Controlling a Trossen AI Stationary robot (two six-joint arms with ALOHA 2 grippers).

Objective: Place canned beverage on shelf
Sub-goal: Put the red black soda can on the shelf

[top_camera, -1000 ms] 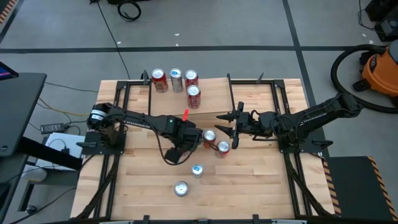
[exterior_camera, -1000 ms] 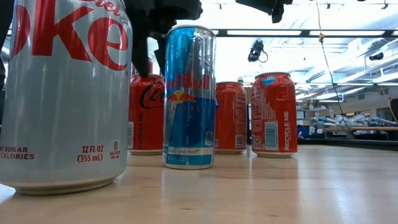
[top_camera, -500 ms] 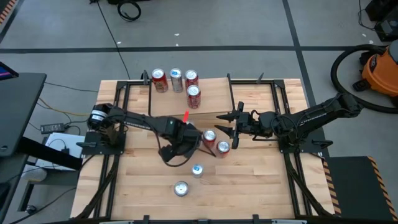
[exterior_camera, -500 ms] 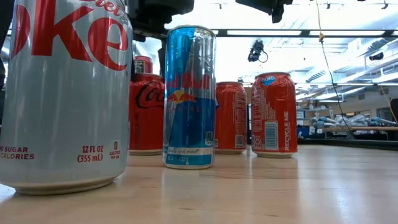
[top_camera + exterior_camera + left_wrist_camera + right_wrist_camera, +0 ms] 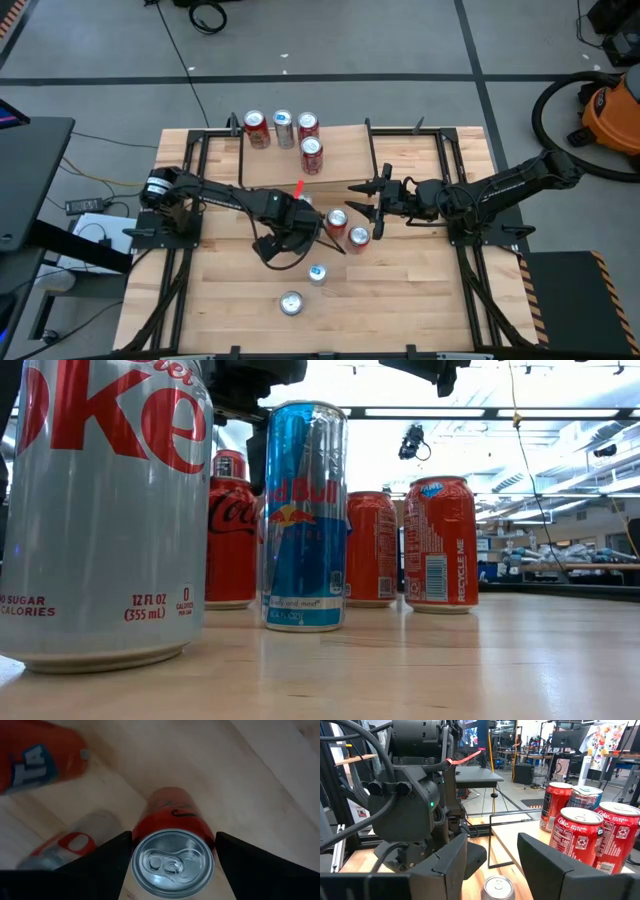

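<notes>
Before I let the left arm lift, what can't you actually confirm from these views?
- Finger contact on the Coca-Cola can: left wrist view, the can's top hides it.
- Left gripper fingers: high view, hidden beneath the gripper's body.
- Shelf free space: low view, hidden behind the Diet Coke can.

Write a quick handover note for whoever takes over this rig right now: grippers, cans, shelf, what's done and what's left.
Left gripper: part open over the red Coca-Cola can at table centre, beside the orange Fanta can.
Right gripper: open, holding nothing, waiting beside the shelf.
Done: four cans already stand on the shelf.
Left: grip the Coca-Cola can and carry it to the shelf. The blue Red Bull can and the silver Diet Coke can stand on the table too.
</notes>
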